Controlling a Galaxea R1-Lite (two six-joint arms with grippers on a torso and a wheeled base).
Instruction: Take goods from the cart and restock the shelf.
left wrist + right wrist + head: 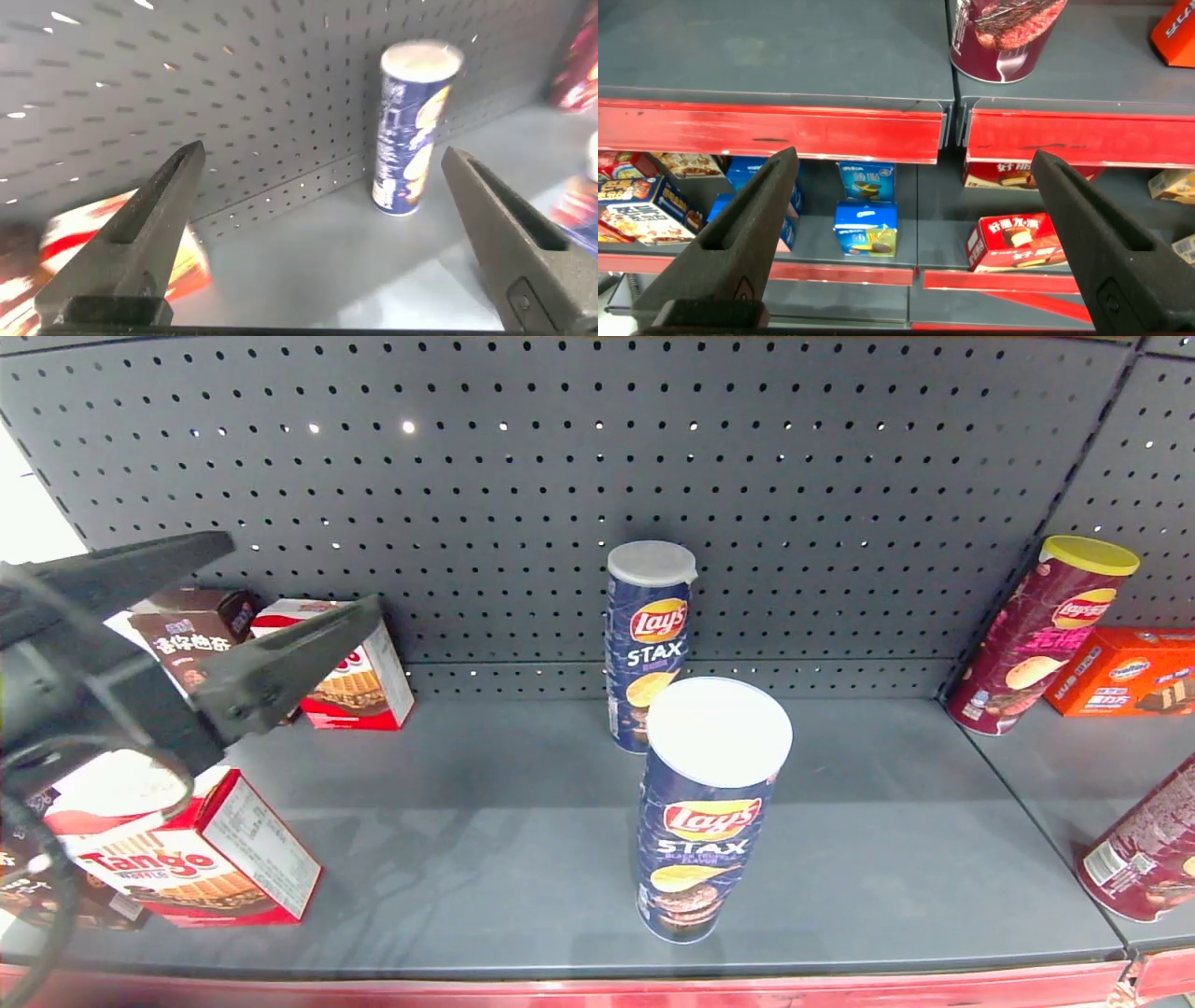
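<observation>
On the grey shelf (485, 859) I see two blue chip cans upright, front can (707, 821) ahead of back can (646, 649). My left gripper (299, 574) is spread wide, empty, near the red wafer box (233, 868). My right gripper (915, 157) is spread too, empty, facing a red shelf edge (775, 131).

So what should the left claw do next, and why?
Probably draw the left gripper back from the shelf to fetch another item. It is open and holds nothing, while the front blue can and the rear blue can already stand upright on the shelf, so nothing there seems to need gripping.
</observation>
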